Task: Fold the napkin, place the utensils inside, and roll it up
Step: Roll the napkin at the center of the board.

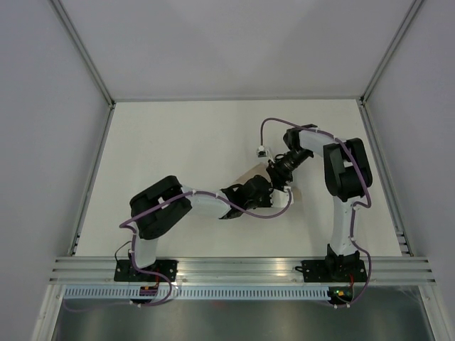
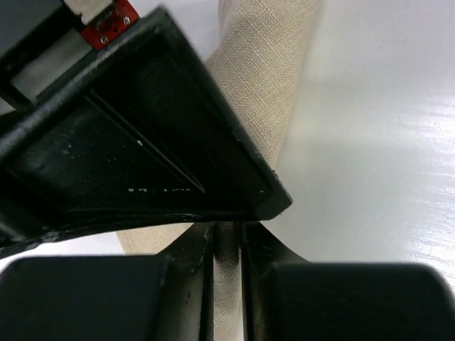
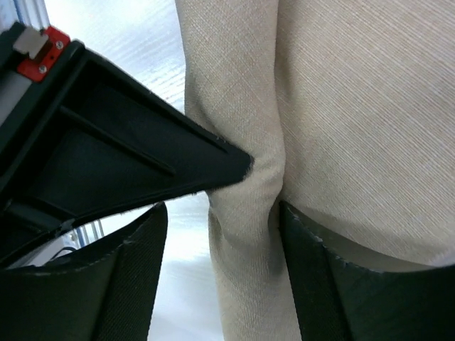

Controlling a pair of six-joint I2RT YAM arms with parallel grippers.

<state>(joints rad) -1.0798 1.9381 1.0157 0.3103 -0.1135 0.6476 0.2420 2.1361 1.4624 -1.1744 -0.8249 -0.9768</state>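
Observation:
The tan napkin (image 1: 246,175) lies mid-table, mostly hidden under both wrists. In the left wrist view, a raised fold of the napkin (image 2: 263,64) runs down between my left gripper (image 2: 226,249), whose jaws are pinched shut on it. In the right wrist view, my right gripper (image 3: 222,213) stands open around a bunched ridge of the napkin (image 3: 341,92); the cloth touches the right finger and a gap shows on the left side. The two grippers (image 1: 274,200) (image 1: 274,181) meet tip to tip, each showing as a black wedge in the other's view. The utensils are hidden.
The white table (image 1: 185,142) is enclosed by grey walls on three sides. An aluminium rail (image 1: 242,266) with both arm bases runs along the near edge. The right wrist's camera and purple cable (image 1: 263,150) stick out above the napkin.

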